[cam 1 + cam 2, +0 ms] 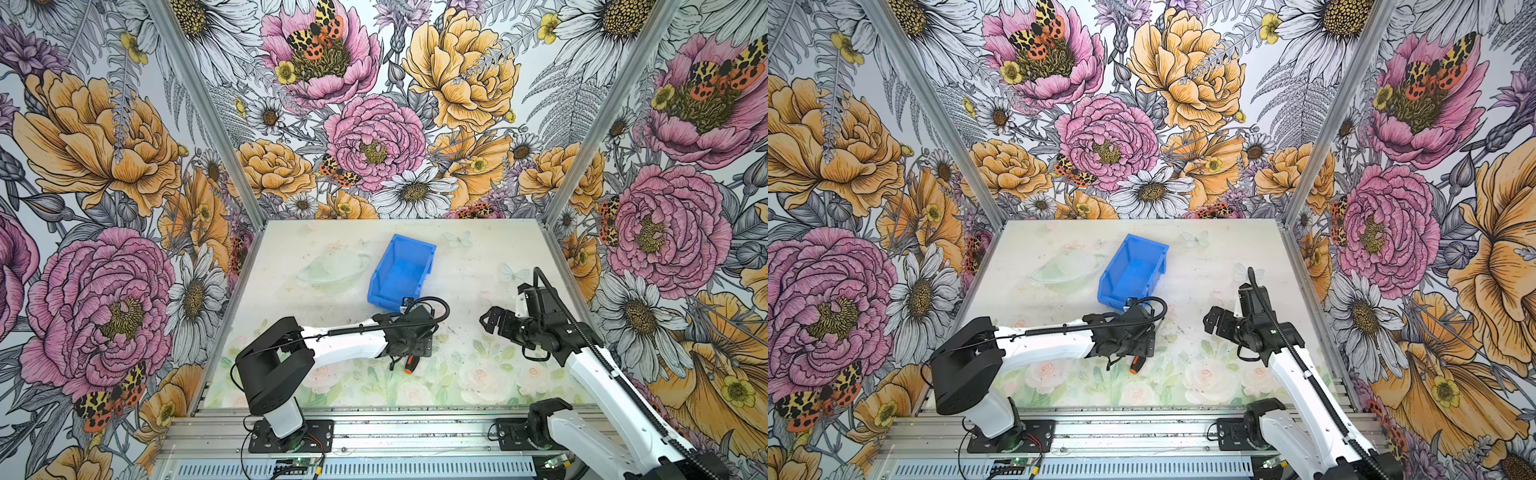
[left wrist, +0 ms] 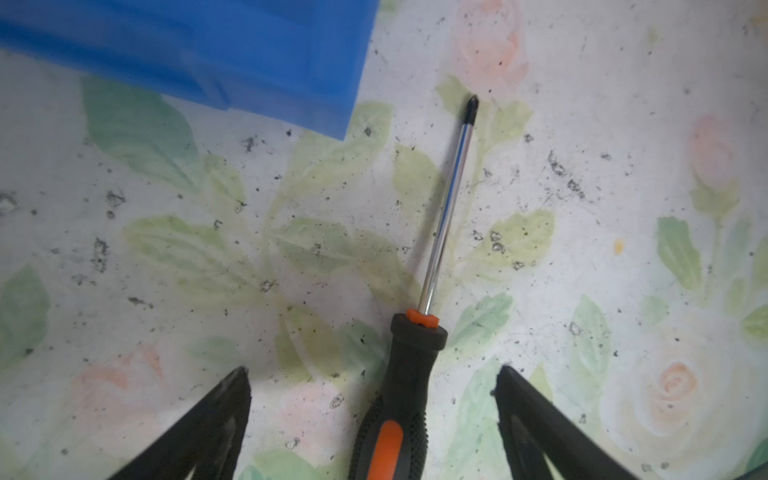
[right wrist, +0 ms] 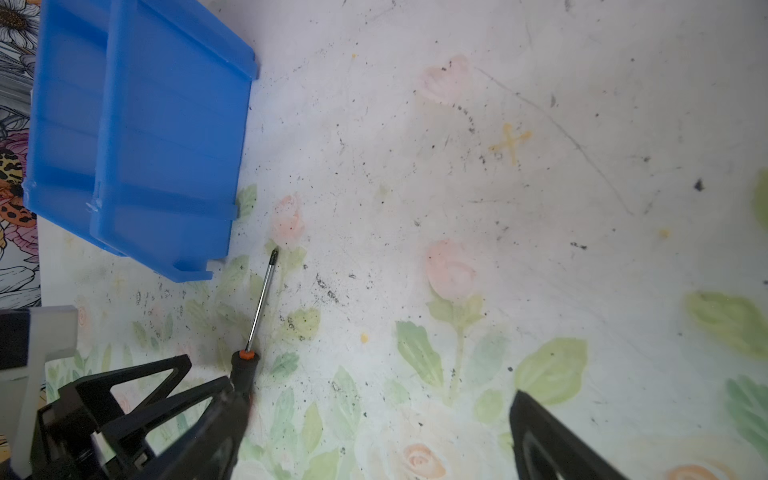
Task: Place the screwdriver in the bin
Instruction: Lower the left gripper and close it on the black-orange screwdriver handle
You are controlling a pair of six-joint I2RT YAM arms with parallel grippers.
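Screwdriver [image 2: 411, 353] lies flat on the table [image 1: 478, 257], outside the bin [image 1: 401, 274], just off its low near end, at about 6 o'clock from it in both top views. The tip points up-table toward 12–1 o'clock and stops short of the bin's corner without touching it.

Left gripper [image 2: 372, 370] is low over the black handle. Jaws stand wide, one finger on each side with bare table showing in both gaps. It holds nothing.

Right gripper [image 1: 489, 319] hovers at about 3 o'clock from the left one, well apart, jaws spread and empty.

Progress, as I judge it: approach made, grasp not yet made. Closing, lifting, carrying toward 12 o'clock and releasing are all left. The bin looks empty.

Writing: none legible on handle or bin. Only a faint yellow cross [image 3: 509, 143] is marked on the table. A pale-green print on the table sits at 9 o'clock from the bin.
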